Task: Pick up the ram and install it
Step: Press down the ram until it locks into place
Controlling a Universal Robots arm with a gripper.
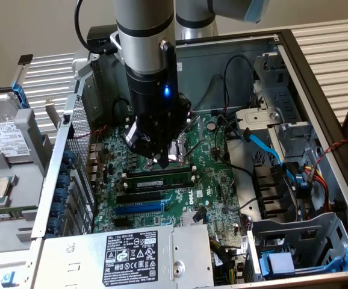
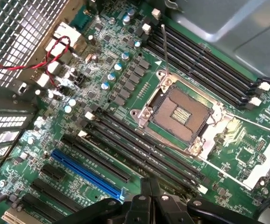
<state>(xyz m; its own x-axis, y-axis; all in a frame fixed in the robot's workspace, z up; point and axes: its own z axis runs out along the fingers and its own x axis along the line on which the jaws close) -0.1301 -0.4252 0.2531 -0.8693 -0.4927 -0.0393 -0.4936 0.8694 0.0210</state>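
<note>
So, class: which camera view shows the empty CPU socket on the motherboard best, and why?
The wrist view. It looks down on the CPU socket, showing its open metal frame and contact field unobstructed, between banks of black memory slots. In the exterior view the gripper hangs in front of the socket, leaving just its edge visible.

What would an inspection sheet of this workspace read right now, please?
Surface: green motherboard inside an open computer case.
Job's things: the ram stands along the black memory slots; whether it is fully seated cannot be told.
Clutter: open processor socket; blue expansion slot.
Grippers: gripper shut, just above the ram, holding nothing that can be seen.
Cables: blue cable at the exterior view's right; red and black wires by the case grille.
Surroundings: power supply; hard drive outside the case at the exterior view's left.
</note>
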